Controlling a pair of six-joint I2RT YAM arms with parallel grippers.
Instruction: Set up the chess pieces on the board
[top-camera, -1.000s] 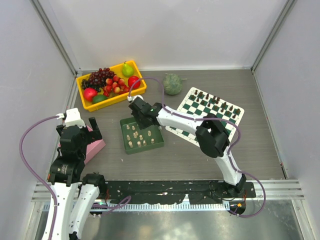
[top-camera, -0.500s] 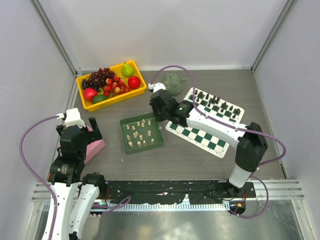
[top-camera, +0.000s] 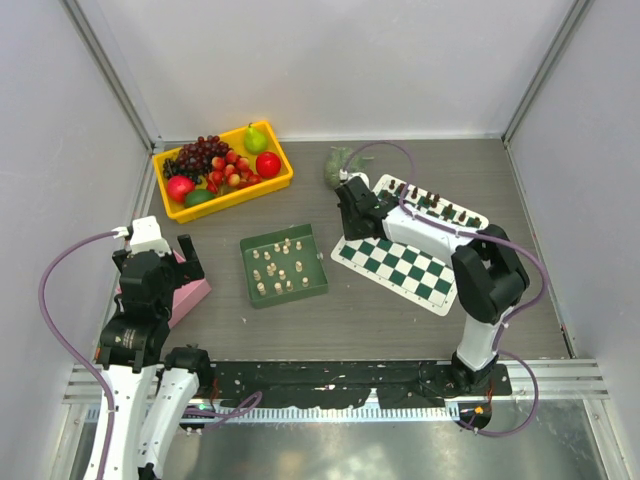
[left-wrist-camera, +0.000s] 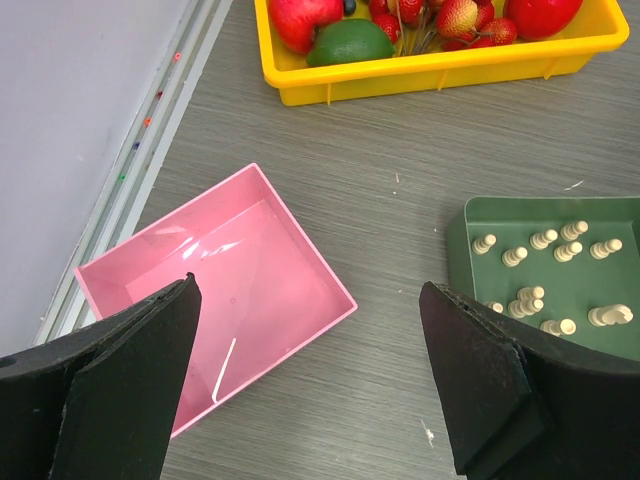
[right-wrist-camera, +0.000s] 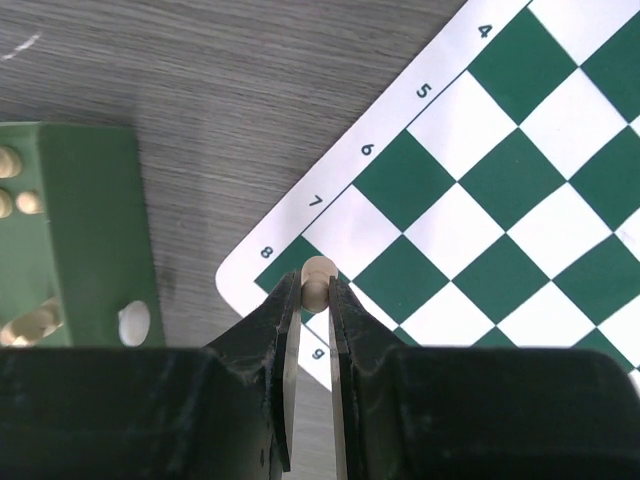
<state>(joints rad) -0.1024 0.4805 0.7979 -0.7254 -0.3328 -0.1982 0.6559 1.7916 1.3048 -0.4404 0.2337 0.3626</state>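
Placement: right gripper (right-wrist-camera: 316, 292) pinches a cream piece (right-wrist-camera: 318, 269), probably a pawn, over a corner of the board (right-wrist-camera: 505, 190); next, lower it upright and release.

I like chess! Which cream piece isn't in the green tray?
The cream piece pinched by the right gripper above the board's corner; the rest sit in the tray.

A grey wood-grain tabletop (top-camera: 300, 330) sits enclosed by plain white walls (top-camera: 350, 60) with metal corner posts (top-camera: 110, 70).
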